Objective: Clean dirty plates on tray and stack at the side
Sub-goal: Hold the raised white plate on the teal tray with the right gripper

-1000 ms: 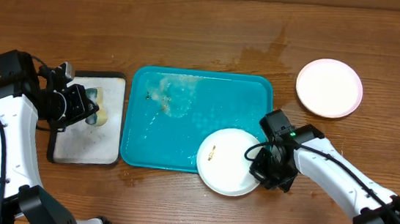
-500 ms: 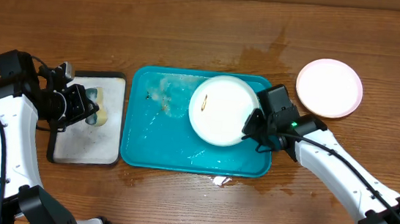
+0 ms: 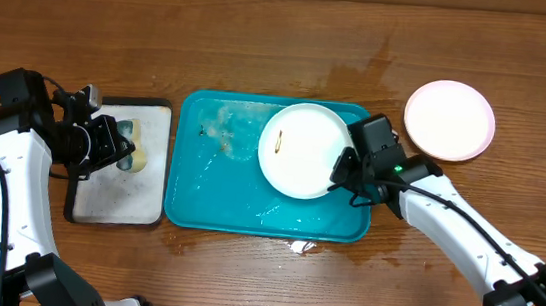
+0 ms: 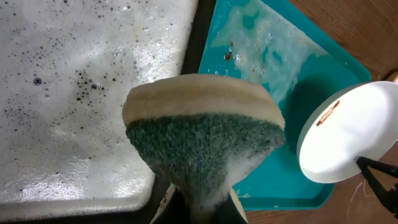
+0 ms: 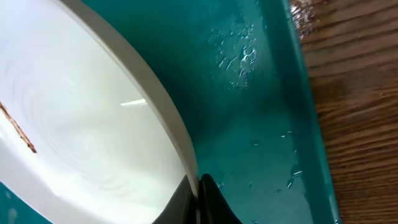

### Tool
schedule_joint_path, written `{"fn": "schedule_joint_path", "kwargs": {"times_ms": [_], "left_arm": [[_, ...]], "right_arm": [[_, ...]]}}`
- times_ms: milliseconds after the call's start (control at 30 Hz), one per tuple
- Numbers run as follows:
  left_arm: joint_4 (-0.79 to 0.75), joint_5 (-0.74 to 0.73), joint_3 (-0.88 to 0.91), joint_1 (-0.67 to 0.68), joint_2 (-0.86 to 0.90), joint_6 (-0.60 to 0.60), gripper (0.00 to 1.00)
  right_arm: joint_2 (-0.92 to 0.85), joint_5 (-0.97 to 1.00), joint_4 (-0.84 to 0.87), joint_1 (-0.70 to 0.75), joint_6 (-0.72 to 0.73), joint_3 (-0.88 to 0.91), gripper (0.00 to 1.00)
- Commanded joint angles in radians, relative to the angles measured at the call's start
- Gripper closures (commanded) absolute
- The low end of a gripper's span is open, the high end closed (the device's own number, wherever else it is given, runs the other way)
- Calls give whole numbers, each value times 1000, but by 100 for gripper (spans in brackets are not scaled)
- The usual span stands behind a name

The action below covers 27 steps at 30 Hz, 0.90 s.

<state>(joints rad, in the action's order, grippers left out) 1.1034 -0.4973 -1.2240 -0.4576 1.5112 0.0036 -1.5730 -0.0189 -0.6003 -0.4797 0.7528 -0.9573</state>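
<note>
A white plate [image 3: 302, 148] with a small brown smear [image 3: 279, 143] is held tilted above the right half of the wet teal tray [image 3: 209, 192]. My right gripper [image 3: 343, 166] is shut on its right rim; the right wrist view shows the rim [image 5: 163, 118] pinched between the fingers [image 5: 198, 186] over the tray [image 5: 261, 124]. A second, clean-looking plate [image 3: 449, 120] lies on the table at the far right. My left gripper [image 3: 113, 145] is shut on a soapy sponge [image 4: 202, 134], yellow with a green scrub face, over the foamy white tray [image 3: 118, 193]. The left wrist view also shows the plate [image 4: 345, 137].
The small black-rimmed white tray [image 4: 81, 93] is covered in soap foam. Suds and a brown crumb [image 4: 229, 55] lie in the teal tray's upper left. A wet patch [image 3: 356, 71] darkens the wood behind the tray, and a small foam blob [image 3: 300, 245] sits by its front edge.
My right gripper has carried the white plate from the tray's front right corner up to the tray's upper right and now moves slowly. The left arm has not moved.
</note>
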Motion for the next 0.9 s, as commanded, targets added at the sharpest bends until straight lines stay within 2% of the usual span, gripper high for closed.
{"fn": "schedule_joint_path", "kwargs": {"times_ms": [0,33,100,133,233,267,300,367,500,700,867], "left_arm": [[0,6,-5,8,3,16,96],[0,7,-5,8,3,16,96],[0,7,-5,8,3,16,96],[-1,7,-5,8,3,16,96],[0,7,-5,8,3,16,96],[0,7,-5,8,3,16,96],[0,7,-5,8,3,16,96],[0,7,-5,8,3,16,96],[-2,8,-5,8,3,16,96],[-3,8,-5,8,3,16,96],[3,8,-5,8,3,16,96]], "right_arm": [[-11,-15,5,-25,-55,-14,96],[-11,-16,3,-28,-55,-14,94],[-11,-17,-2,-34,-55,-14,85],[-11,-16,-4,-37,-60,-14,78],[-11,-19,-13,-37,-168,-14,45],[-11,-16,-18,-35,-228,-14,38],[-11,-15,-25,-30,-291,-14,37],[-9,-15,-46,-15,-434,-27,39],[-3,-18,-70,-2,-504,-77,50],[-31,-4,23,10,-408,-78,67],[-127,-6,13,16,-282,-78,66]]}}
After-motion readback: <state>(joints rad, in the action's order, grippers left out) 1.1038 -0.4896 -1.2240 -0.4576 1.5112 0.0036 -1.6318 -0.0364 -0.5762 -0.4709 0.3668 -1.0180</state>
